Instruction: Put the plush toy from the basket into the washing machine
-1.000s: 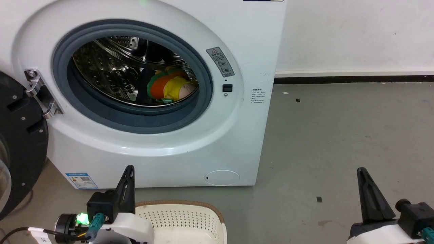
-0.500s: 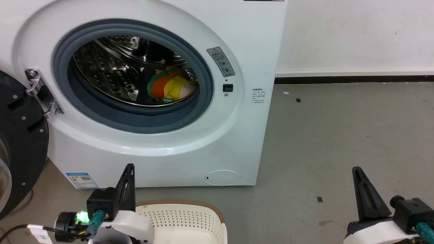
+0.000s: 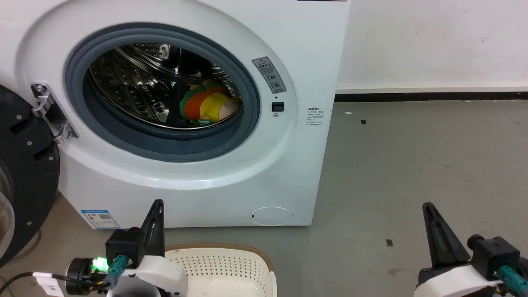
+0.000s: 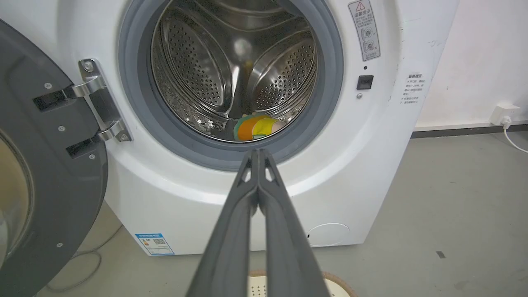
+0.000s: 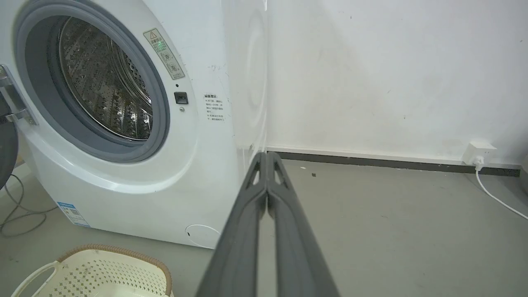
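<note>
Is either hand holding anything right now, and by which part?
Nothing held: left hand and right hand are shut, empty; plush toy lies inside the washing machine.

Bare laundry corner: washing machine [image 3: 173, 115], concrete floor [image 3: 412, 173].

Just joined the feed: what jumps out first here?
The washing machine at the head view's upper left, door swung open, with the orange plush toy lying in its drum. Below, the left gripper and right gripper sit shut and empty, the basket beside the left one.
</note>
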You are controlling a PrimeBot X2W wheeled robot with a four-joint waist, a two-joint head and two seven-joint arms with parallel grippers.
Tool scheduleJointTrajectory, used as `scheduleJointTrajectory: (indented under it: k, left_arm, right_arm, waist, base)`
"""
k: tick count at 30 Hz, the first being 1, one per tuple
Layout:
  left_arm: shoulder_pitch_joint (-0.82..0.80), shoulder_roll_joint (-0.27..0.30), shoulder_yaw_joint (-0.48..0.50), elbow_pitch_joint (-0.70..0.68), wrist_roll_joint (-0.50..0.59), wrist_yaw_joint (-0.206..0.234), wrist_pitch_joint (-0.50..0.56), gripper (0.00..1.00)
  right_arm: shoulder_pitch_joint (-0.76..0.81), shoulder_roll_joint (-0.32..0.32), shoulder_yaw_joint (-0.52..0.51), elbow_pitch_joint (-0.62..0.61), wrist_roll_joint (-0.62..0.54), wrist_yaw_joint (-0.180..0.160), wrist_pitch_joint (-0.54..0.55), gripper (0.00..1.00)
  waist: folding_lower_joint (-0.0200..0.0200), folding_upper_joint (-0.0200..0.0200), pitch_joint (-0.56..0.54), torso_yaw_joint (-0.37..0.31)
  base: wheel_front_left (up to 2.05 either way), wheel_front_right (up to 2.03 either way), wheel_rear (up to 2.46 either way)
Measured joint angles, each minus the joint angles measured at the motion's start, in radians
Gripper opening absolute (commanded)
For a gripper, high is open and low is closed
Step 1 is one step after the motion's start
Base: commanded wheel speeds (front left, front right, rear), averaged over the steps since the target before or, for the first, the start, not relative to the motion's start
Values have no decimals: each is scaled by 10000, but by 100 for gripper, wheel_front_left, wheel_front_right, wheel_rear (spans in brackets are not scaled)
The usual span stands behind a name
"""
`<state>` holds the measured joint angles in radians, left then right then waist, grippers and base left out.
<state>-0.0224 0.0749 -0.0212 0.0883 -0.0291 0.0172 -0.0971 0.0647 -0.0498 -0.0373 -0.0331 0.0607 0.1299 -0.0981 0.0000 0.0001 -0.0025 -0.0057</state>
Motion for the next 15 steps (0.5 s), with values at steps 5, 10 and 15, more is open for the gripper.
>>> scheduleJointTrajectory:
  k: [5,10,15]
  left_arm:
    - [9,-13,19,-86,13,-25,90,0]
    - [18,-40,31,-171,27,-27,188,0]
    - [23,-52,46,-249,31,-31,297,0]
  right_arm:
    - [-113,0,42,19,-46,0,86,0]
    - [-132,0,77,56,-119,2,178,0]
    - [-145,0,102,88,-249,2,278,0]
  waist:
    - [0,0,3,6]
    - [0,0,5,12]
    - [0,0,8,18]
  base:
    - [0,0,0]
    - [0,0,0]
    - [0,0,0]
